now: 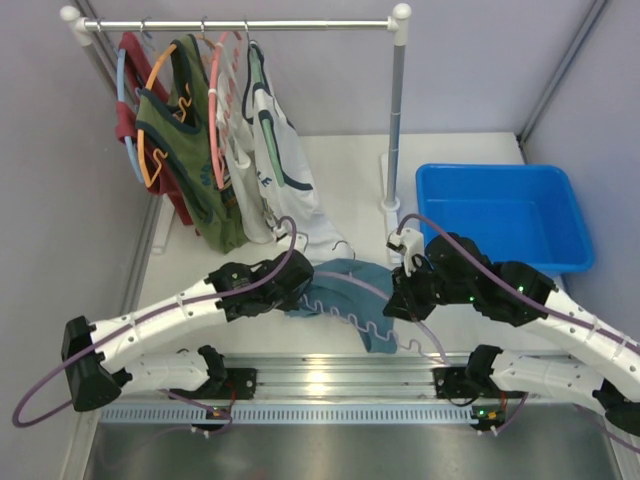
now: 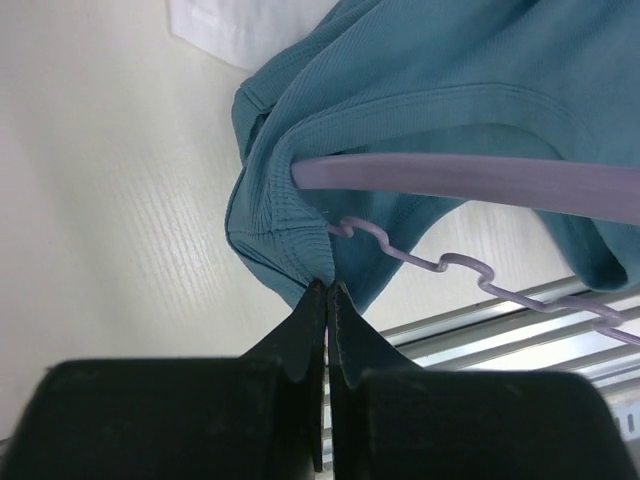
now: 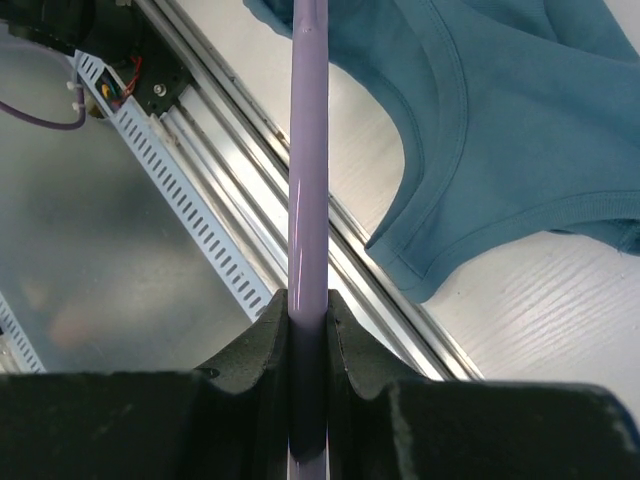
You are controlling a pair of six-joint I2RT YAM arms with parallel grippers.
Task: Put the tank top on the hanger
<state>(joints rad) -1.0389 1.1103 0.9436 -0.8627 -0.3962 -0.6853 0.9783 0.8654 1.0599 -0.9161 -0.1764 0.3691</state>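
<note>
Two clenched holds: left fingers (image 2: 305, 335) pinching seamed edge of limp tank top (image 2: 450, 60), right fingers (image 3: 265, 340) clamping stiff hanger (image 3: 308, 150).

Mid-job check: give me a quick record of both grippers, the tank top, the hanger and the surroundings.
left gripper: shut on an edge of the tank top
right gripper: shut on the hanger
tank top: bunched between the grippers, near the front edge of the table
hanger: one arm tucked inside the fabric
surroundings: blue bin at right; clothes rack at back left
</note>
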